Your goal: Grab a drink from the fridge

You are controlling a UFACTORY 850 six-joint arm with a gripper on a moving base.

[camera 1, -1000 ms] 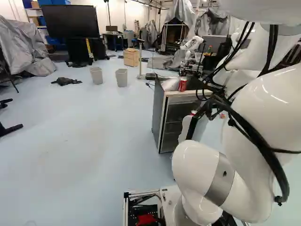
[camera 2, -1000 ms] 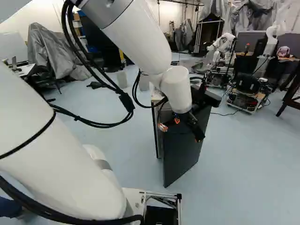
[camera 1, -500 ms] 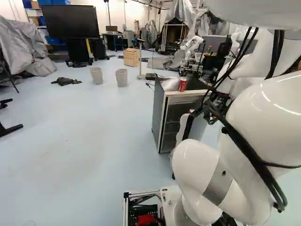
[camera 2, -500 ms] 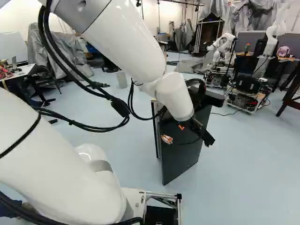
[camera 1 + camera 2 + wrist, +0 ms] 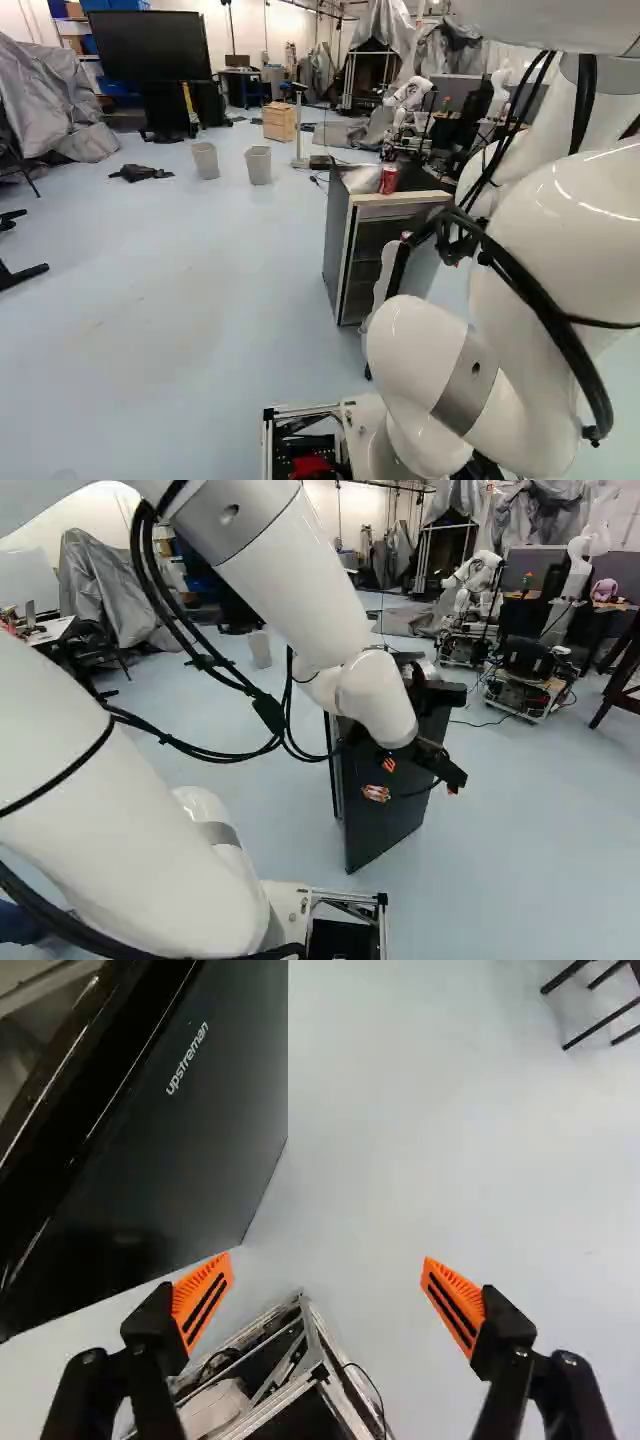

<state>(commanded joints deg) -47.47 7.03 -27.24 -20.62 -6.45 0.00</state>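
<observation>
The red can (image 5: 389, 179) stands on top of the fridge (image 5: 335, 250), between one and two o'clock from the left base view's centre, beside a silvery bag (image 5: 360, 179). The fridge door (image 5: 385, 825) hangs open, at five o'clock in the right base view. Near its outer face, at four o'clock, is the gripper (image 5: 414, 792), fingers spread wide, gripping nothing. In the wrist view, with twelve o'clock straight ahead of the gripper, the door is toward ten and a metal frame (image 5: 320, 1360) toward seven. Two bins (image 5: 258, 165) stand around eleven o'clock in the left base view.
</observation>
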